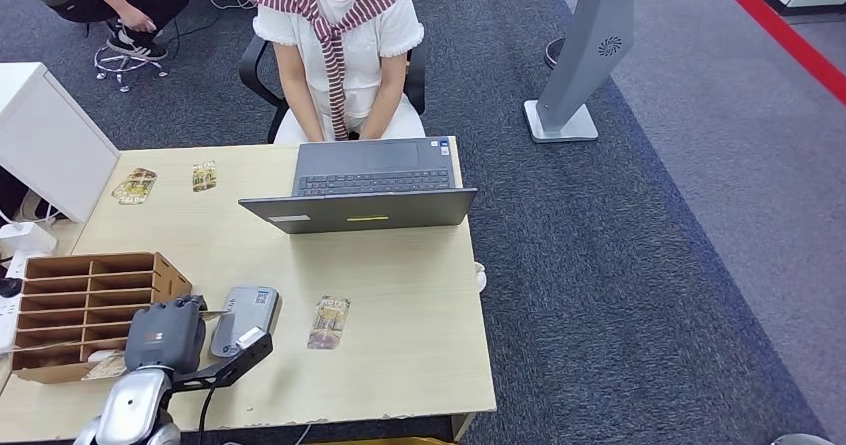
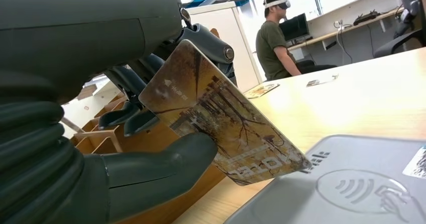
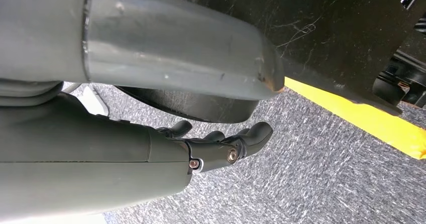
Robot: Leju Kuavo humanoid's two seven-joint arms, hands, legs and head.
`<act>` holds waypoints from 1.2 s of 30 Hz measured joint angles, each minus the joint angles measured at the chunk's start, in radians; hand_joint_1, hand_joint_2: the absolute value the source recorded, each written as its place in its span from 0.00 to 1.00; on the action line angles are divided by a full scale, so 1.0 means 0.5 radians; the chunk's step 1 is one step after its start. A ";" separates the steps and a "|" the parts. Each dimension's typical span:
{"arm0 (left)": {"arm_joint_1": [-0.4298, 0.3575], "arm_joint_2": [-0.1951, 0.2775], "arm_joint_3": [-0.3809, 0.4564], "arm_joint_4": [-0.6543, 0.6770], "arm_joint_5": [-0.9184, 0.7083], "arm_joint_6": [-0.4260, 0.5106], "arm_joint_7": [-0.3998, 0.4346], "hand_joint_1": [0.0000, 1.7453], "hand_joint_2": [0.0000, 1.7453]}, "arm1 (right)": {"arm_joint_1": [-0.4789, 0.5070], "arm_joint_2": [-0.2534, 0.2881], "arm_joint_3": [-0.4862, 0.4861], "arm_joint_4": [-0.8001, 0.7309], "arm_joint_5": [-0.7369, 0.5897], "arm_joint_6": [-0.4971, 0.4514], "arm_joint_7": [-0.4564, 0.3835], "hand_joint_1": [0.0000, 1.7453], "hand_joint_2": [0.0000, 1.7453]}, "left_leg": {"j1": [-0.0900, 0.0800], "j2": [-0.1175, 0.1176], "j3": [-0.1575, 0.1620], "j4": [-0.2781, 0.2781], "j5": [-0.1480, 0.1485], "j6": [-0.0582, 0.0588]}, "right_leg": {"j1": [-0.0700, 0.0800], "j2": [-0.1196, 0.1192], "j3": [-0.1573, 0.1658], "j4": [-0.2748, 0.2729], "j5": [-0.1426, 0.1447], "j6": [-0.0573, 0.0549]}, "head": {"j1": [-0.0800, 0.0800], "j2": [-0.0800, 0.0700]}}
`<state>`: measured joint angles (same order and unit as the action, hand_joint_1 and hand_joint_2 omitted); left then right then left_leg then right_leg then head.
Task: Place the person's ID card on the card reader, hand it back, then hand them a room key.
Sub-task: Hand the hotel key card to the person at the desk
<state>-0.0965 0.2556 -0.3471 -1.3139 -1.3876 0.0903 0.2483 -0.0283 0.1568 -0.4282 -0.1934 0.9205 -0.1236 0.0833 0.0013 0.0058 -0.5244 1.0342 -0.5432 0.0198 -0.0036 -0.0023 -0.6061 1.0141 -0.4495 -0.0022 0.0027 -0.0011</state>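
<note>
Left hand (image 2: 125, 133) pinching card (image 2: 221, 128) tilted near card reader (image 2: 351, 189); risks slipping loose. Right hand (image 3: 221, 146) hanging, loosely curled, empty.

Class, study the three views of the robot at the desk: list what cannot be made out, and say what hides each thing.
- Print on the card in the left hand: left wrist view, blurred and partly behind the thumb.
- Contents of the wooden organiser: head view, too small, partly behind the left hand.
- Card reader: cut off by the picture's edge.
- Right hand: right wrist view, fingers curled, partly behind its cover.
</note>
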 joint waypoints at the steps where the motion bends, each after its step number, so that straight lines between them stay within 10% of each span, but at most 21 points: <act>1: -0.006 0.000 0.000 0.002 -0.002 0.014 0.000 1.00 1.00 | 0.000 0.000 -0.001 0.000 0.000 0.000 -0.002 0.00 0.00 | 0.000 0.000 0.000 0.000 0.000 0.000 | 0.000 0.000 0.000 0.000 0.000 0.000 | 0.000 0.000; 13: -0.147 0.025 -0.002 -0.018 -0.055 0.348 -0.044 1.00 1.00 | -0.001 0.001 -0.018 0.000 0.009 0.003 -0.012 0.00 0.00 | 0.000 0.000 -0.001 0.000 0.002 -0.001 | 0.000 -0.001 -0.002 0.000 0.001 0.000 | 0.000 0.000; 27: -1.057 0.249 0.021 0.262 0.008 0.326 -0.296 1.00 1.00 | -0.012 0.001 -0.026 0.000 0.111 0.043 -0.052 0.00 0.00 | 0.001 0.000 -0.005 0.000 0.012 -0.005 | 0.000 0.000 -0.006 0.001 0.011 -0.004 | 0.000 0.000; 36: -1.359 0.273 0.020 0.660 0.003 0.309 -0.298 1.00 1.00 | -0.015 0.004 -0.026 0.000 0.133 0.059 -0.052 0.00 0.00 | 0.000 0.000 -0.006 0.000 0.013 -0.005 | 0.000 0.001 -0.007 0.002 0.012 -0.004 | 0.000 0.000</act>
<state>-0.7758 0.3922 -0.3372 -0.9840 -1.3859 0.2448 0.0995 -0.0357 0.1589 -0.4414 -0.1934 0.9871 -0.0940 0.0575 0.0015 0.0058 -0.5275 1.0344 -0.5369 0.0171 -0.0034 -0.0019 -0.6099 1.0150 -0.4435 -0.0045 0.0026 -0.0011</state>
